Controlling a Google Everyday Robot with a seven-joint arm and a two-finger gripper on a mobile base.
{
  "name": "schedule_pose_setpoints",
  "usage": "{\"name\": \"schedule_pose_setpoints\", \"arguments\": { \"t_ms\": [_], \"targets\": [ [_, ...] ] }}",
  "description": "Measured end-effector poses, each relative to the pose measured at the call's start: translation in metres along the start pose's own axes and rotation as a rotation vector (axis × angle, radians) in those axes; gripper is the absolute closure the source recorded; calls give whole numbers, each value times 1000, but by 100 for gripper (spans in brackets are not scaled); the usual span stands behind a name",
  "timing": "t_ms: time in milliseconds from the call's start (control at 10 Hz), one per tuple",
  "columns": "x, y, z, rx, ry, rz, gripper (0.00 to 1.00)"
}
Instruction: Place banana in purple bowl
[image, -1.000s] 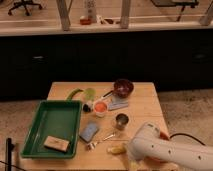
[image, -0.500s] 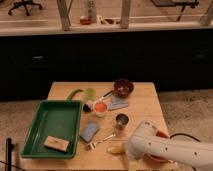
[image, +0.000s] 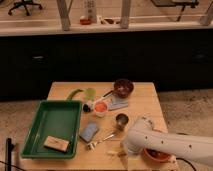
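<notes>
The banana, small and pale yellow, lies near the table's front edge, just right of the fork. The purple bowl, dark plum, stands at the table's far side, right of centre. My white arm reaches in from the right over the front of the table. My gripper is at the arm's left end, right beside the banana, largely hidden behind the arm's housing.
A green tray with a brown block fills the left. Mid-table stand an orange cup, a metal cup, a blue sponge and a green vegetable. An orange bowl sits under my arm.
My arm has shifted slightly left, towards the banana. The banana, bowl and other objects have not moved.
</notes>
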Motion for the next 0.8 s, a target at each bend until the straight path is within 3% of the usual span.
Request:
{"name": "schedule_pose_setpoints", "arguments": {
  "t_ms": [100, 600, 800],
  "targets": [
    [0, -2, 0, 1, 3, -1, 24],
    [3, -10, -3, 45, -3, 5, 75],
    [2, -9, -5, 41, -3, 1, 94]
  ]
}}
